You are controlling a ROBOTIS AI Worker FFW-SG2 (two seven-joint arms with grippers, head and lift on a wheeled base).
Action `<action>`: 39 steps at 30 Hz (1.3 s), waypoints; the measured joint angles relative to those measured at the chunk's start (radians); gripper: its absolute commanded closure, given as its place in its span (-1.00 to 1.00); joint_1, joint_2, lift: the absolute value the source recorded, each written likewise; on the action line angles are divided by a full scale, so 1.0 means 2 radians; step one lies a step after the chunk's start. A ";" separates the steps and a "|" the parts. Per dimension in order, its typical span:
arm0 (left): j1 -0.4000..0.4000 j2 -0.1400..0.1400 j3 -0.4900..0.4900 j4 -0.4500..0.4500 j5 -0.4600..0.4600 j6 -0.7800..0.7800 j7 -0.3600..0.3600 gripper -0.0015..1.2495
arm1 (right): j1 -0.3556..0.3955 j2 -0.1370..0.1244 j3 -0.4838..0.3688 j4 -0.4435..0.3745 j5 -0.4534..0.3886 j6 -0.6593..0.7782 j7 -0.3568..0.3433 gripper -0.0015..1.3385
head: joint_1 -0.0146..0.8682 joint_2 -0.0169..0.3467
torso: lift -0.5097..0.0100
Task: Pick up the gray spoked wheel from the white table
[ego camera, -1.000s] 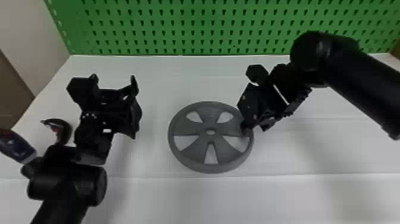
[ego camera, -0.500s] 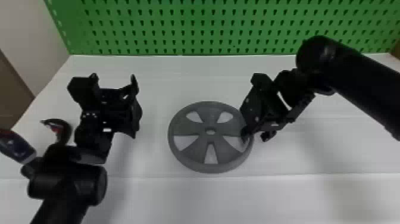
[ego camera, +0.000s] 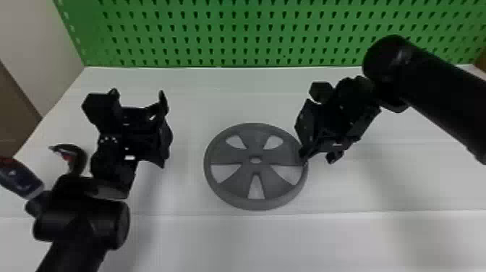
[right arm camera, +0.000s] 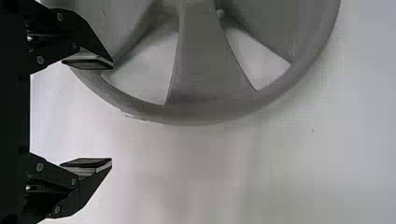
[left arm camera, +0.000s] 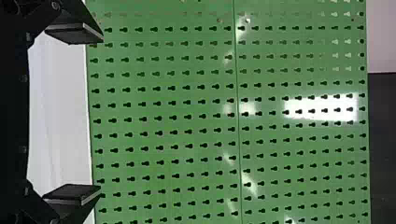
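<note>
In the head view my left gripper is parked above the table's left part, away from the wheel; its fingers stand apart in the left wrist view, where the left gripper holds nothing. The gray spoked wheel lies flat on the white table. My right gripper is at the wheel's right edge. Seen from the right wrist, the right gripper is open; one fingertip overlaps the rim of the wheel, the other is out beyond it over bare table. Whether the fingertip touches the wheel, I cannot tell.
A green pegboard stands along the table's back edge. A dark blue and red object and a curved black piece show beside the left arm. The right arm reaches in across the table's right side.
The right wrist and forearm have shifted and tilted a little, while the right fingertip stays near the wheel's right edge. The left arm and the wheel have not moved.
</note>
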 measured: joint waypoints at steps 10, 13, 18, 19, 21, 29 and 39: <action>-0.002 0.002 -0.003 0.000 0.000 0.000 0.000 -0.76 | -0.011 0.009 0.008 0.006 -0.029 -0.039 -0.034 -0.23 | 0.86 -0.66 | 0.58; 0.000 0.003 -0.002 0.000 0.000 0.000 0.000 -0.76 | -0.015 0.008 0.029 0.009 -0.056 -0.053 -0.034 -0.24 | 0.86 -0.66 | 0.58; -0.001 0.004 -0.004 0.000 -0.001 0.000 0.000 -0.76 | -0.019 0.004 0.061 0.014 -0.100 -0.075 -0.034 -0.24 | 0.86 -0.66 | 0.58; -0.001 0.004 -0.004 0.000 -0.001 0.000 0.000 -0.76 | -0.019 0.004 0.065 0.014 -0.107 -0.078 -0.034 -0.24 | 0.86 -0.66 | 0.58; -0.002 0.004 -0.005 0.000 -0.002 0.000 0.000 -0.76 | -0.019 0.002 0.074 0.016 -0.123 -0.084 -0.034 -0.24 | 0.86 -0.66 | 0.58; 0.000 0.005 -0.004 0.000 -0.002 0.000 0.000 -0.76 | -0.022 0.004 0.084 0.024 -0.168 -0.085 -0.075 -0.24 | 0.86 -0.66 | 0.58; 0.001 0.006 -0.004 0.000 -0.001 0.000 0.000 -0.76 | 0.005 0.017 0.038 0.032 -0.312 -0.107 -0.259 -0.24 | 0.86 -0.66 | 0.58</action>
